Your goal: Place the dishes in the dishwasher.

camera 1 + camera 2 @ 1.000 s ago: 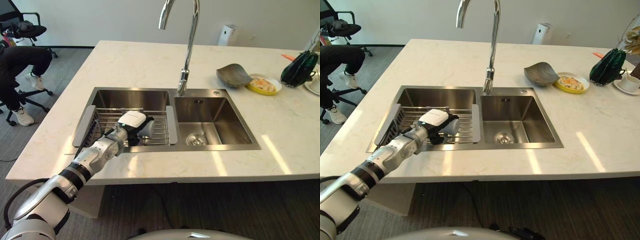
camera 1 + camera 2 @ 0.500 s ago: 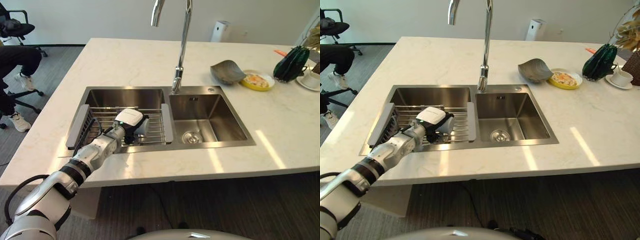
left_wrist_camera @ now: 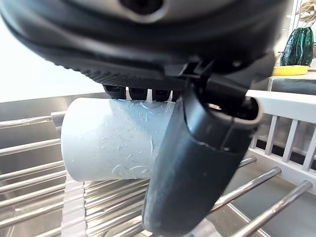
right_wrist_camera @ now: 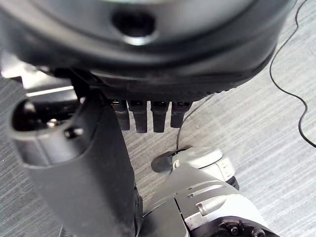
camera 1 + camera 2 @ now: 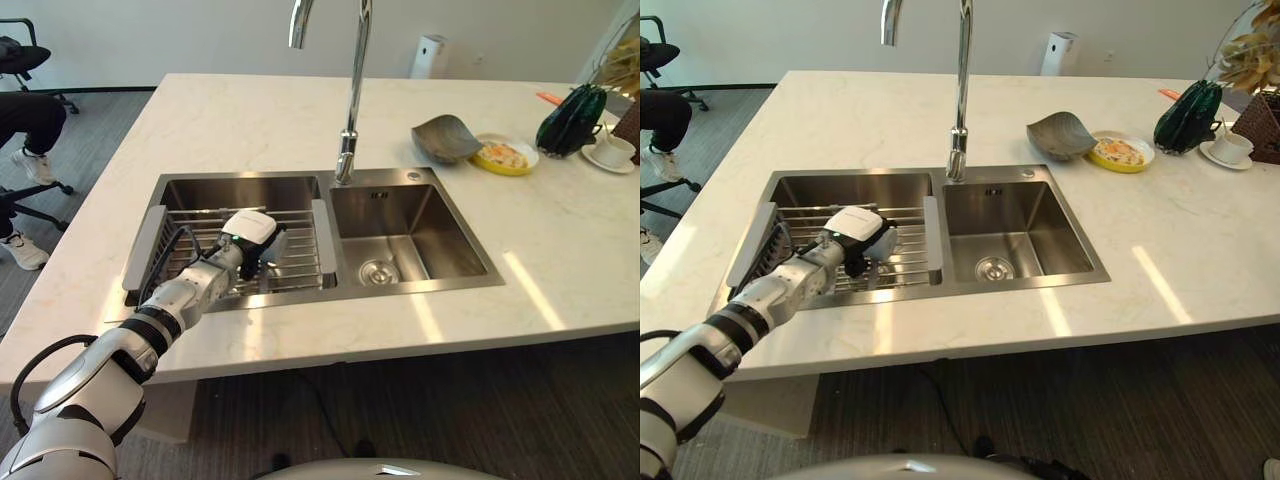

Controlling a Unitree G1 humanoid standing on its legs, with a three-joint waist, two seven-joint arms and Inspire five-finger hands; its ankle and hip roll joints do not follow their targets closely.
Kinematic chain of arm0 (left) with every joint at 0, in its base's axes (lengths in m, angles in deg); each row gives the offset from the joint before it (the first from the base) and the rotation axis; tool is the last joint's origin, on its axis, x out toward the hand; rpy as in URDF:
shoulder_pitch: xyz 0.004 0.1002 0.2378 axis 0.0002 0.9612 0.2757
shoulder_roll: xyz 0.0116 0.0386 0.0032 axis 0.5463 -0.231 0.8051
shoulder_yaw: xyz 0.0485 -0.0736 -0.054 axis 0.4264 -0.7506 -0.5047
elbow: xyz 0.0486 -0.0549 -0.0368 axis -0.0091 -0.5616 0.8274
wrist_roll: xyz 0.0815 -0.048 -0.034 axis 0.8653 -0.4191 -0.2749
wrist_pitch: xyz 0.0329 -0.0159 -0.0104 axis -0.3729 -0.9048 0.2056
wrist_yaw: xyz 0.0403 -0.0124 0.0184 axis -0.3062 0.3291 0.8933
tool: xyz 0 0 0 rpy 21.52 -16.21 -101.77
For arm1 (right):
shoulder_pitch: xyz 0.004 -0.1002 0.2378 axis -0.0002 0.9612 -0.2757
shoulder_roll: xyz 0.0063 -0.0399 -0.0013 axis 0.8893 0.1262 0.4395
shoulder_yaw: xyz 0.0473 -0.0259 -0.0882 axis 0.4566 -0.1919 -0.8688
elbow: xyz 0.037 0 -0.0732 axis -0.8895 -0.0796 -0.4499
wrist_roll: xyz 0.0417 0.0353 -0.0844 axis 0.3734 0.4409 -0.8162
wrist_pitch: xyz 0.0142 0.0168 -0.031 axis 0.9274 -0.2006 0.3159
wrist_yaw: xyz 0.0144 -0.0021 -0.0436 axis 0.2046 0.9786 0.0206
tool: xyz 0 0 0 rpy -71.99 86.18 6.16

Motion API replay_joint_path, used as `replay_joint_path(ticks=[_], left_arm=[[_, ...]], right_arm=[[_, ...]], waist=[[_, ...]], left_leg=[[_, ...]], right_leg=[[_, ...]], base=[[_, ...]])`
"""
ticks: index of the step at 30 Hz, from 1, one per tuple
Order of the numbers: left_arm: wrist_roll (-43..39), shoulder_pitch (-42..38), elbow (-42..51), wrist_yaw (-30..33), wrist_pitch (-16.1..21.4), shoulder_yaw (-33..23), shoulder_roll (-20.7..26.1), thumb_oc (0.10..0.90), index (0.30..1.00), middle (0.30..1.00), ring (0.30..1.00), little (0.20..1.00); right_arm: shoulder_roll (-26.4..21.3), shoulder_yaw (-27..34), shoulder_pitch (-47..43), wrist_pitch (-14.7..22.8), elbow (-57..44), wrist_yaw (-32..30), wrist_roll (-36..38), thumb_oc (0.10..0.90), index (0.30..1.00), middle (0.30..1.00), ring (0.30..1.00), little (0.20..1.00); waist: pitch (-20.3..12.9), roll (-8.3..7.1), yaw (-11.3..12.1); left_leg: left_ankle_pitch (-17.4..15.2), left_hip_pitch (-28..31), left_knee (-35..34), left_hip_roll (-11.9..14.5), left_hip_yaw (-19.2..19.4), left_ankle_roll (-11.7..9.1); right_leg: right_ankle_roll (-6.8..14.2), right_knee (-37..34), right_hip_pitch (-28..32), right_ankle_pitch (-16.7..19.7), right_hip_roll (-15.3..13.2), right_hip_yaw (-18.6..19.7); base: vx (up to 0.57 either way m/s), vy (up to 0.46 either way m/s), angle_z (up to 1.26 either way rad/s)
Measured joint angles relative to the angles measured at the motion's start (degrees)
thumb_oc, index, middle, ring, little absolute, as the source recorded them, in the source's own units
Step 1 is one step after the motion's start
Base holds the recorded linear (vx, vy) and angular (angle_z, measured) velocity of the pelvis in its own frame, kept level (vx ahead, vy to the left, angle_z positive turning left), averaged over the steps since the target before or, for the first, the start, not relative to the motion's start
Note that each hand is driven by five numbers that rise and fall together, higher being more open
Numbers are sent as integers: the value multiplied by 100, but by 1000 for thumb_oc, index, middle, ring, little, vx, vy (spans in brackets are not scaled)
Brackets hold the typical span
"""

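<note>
At the far left a person's legs (image 5: 30, 120) rest by an office chair (image 5: 22, 58) on the floor. The left hand (image 5: 248, 240) reaches over the wire rack (image 5: 300, 262) set in the left basin of the sink (image 5: 250, 192), its thumb and fingers still open around a pale cup (image 3: 108, 140) lying on its side just above the rack bars. The faucet (image 5: 350, 90) rises between the basins. Farther right on the tabletop (image 5: 250, 120) sit a grey bowl (image 5: 443, 137), a yellow plate (image 5: 503, 157) and a white teacup (image 5: 612, 150). The right hand (image 4: 79, 163) hangs over carpet, fingers relaxed, holding nothing.
</note>
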Motion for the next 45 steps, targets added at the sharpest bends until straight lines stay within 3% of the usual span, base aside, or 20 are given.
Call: replay_joint_path(ticks=[2, 3, 17, 26, 29, 30, 32, 33, 35, 37, 42, 45], left_arm=[[-2, -35, -92, 15, 2, 1, -1, 800, 900, 900, 900, 900], [-3, -68, -153, 39, 2, 1, -6, 402, 302, 302, 302, 302], [-79, -468, -575, -294, -37, 215, -15, 400, 300, 300, 300, 300], [-448, -315, -241, -351, 51, 160, 180, 400, 300, 300, 300, 300], [-1094, 376, 289, -41, 72, -600, 245, 400, 300, 300, 300, 300], [-1454, 817, 624, 3, 74, -1165, 235, 400, 300, 300, 300, 300], [-1918, 1158, 914, 183, 121, -1546, 213, 400, 300, 300, 300, 300], [-2602, 1687, 1397, 273, 130, -2288, 46, 400, 300, 300, 300, 300], [-3089, 1930, 1659, 449, 130, -2566, -68, 400, 300, 300, 300, 300], [-3898, 2455, 2218, 514, 141, -3404, -434, 400, 300, 300, 300, 300], [-5635, 2698, 2812, 749, 352, -4365, -1139, 400, 300, 300, 300, 300], [-6678, 2916, 3241, 793, 613, -4840, -1635, 400, 300, 300, 300, 300]], right_arm=[[2, -8, 1, 2, 3, -3, 0, 800, 900, 900, 900, 900], [2, -12, 2, 1, 4, -7, 0, 800, 900, 900, 900, 900], [10, -58, -30, -20, 125, -31, -5, 800, 900, 900, 900, 900], [1, -54, -9, -2, 140, -30, -3, 800, 900, 900, 900, 900], [32, -50, 20, 24, 104, -34, -6, 800, 900, 900, 900, 900], [41, -48, 25, 36, 94, -37, -8, 800, 900, 900, 900, 900], [59, -52, 32, 51, 50, -41, -18, 800, 900, 900, 900, 900], [83, -49, 100, 64, -3, -46, -118, 800, 900, 900, 900, 900], [107, -53, 114, 57, 4, -49, -237, 800, 900, 900, 900, 900], [129, -52, 106, 60, -11, -47, -353, 800, 900, 900, 900, 900], [84, -121, 101, 63, -22, -48, -699, 800, 900, 900, 900, 900], [-18, -400, 14, 32, -179, -54, -1028, 800, 900, 900, 900, 900]], waist=[[7, -10, -12], [8, -13, -18], [-2, 7, -97], [-33, 61, -80], [-26, 49, -56], [-27, 44, -76], [-30, 26, -25], [-25, -7, -7], [-27, -32, 70], [-27, -55, 68], [-19, -52, 291], [34, 29, 440]], left_leg=[[0, -3, 0, 1, 11, 0], [0, -11, 0, 2, 21, 0], [-29, 62, 0, 8, 55, -5], [-19, 68, 0, 17, 60, 16], [-21, 142, -1, 47, 74, 21], [-58, 173, -1, 58, 99, -15], [-66, 175, -1, 87, 91, -22], [-81, 176, -1, 109, 49, -50], [-57, 198, 0, 139, -48, -24], [-76, 252, 0, 167, -172, -54], [-72, 274, 4, 234, -385, -118], [0, 145, 44, 267, -669, -161]], right_leg=[[2, 0, -10, 1, 2, 10], [4, 0, -24, 3, 2, 16], [-15, 1, 40, 24, 2, 14], [-18, 2, 50, 27, 6, 5], [-18, 1, 107, 26, 24, -17], [-19, 0, 115, 26, 35, -24], [-19, 1, 129, 26, 60, -42], [-23, 0, 137, 28, 81, -94], [-26, 0, 217, 30, 109, -159], [-27, -1, 324, 29, 148, -197], [-29, -3, 446, 28, 222, -308], [-35, -3, 487, 24, 287, -470]], base=[[0, 7, -2], [0, 13, -4], [0, 1, 0], [0, 0, 0], [20, -48, -4], [18, -47, -8], [33, -73, 1], [34, -82, 14], [32, -93, 23], [33, -121, 30], [-19, -136, 27], [-55, -103, 44]])
